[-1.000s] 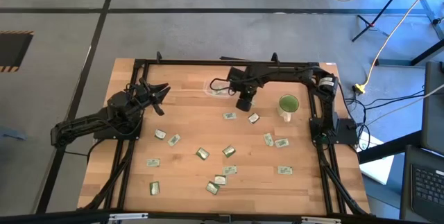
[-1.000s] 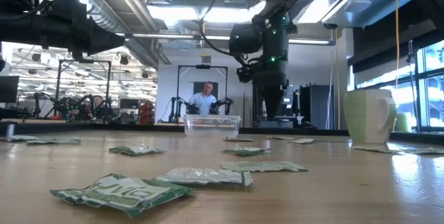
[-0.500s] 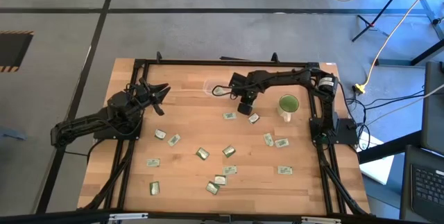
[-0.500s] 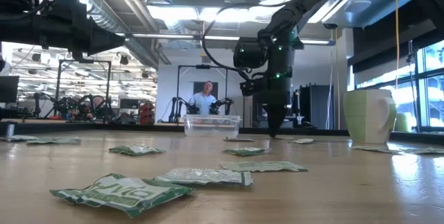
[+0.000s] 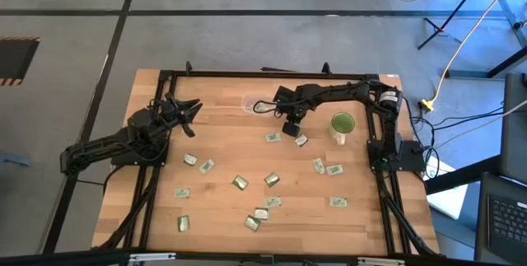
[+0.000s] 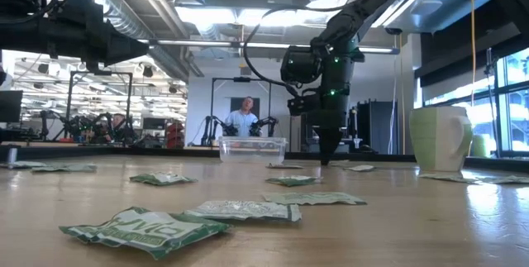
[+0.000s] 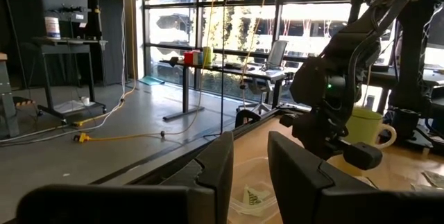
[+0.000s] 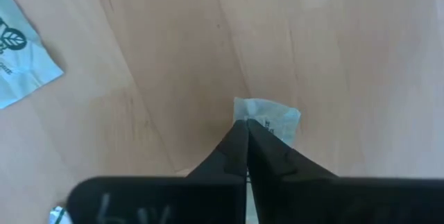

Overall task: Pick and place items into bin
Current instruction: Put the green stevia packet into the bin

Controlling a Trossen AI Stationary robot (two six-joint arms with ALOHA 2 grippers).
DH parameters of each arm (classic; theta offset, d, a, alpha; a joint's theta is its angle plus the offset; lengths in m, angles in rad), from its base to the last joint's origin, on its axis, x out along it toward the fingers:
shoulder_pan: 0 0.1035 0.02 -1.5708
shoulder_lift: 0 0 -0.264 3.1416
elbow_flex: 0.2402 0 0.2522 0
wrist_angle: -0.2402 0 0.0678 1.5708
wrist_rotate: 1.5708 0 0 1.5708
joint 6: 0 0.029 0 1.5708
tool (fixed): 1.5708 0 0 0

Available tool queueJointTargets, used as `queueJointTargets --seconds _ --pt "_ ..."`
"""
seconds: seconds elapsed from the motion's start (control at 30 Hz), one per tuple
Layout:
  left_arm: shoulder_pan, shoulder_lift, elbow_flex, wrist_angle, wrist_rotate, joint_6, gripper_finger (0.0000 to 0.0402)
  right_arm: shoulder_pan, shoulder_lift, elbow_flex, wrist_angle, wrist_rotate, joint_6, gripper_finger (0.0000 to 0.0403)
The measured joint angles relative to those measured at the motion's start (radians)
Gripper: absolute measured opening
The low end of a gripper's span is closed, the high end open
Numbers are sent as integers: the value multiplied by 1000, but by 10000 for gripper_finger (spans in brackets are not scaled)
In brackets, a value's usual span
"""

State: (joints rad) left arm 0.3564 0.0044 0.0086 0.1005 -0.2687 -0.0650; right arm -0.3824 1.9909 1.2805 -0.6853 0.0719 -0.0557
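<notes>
while your right gripper (image 8: 244,128) pinches a packet (image 8: 274,118) at its tips, jaws pressed together, bin (image 6: 252,149) nearby, left gripper (image 7: 246,168) spread, idle

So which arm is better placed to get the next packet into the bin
Right. Its end effector is down at the table with fingers pinched on a packet, close to the bin. The left end effector waits at the table's left edge, fingers apart, holding nothing.
</notes>
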Motion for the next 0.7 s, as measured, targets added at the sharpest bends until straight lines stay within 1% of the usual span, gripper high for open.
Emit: queueJointTargets --seconds 0.17,0.3,0.43,0.53,0.7 --pt "0 0 0 0 0 0 86 -1 9 62 -115 13 2 3" --pt "0 0 0 0 0 0 86 -1 -12 142 -132 25 0 4" --pt "0 0 0 0 0 0 86 2 -19 228 -139 65 -6 2" --pt "0 0 0 0 -1 0 86 5 -22 285 -89 66 -27 2" --pt "0 0 0 0 0 0 86 22 -22 306 65 65 -75 2"
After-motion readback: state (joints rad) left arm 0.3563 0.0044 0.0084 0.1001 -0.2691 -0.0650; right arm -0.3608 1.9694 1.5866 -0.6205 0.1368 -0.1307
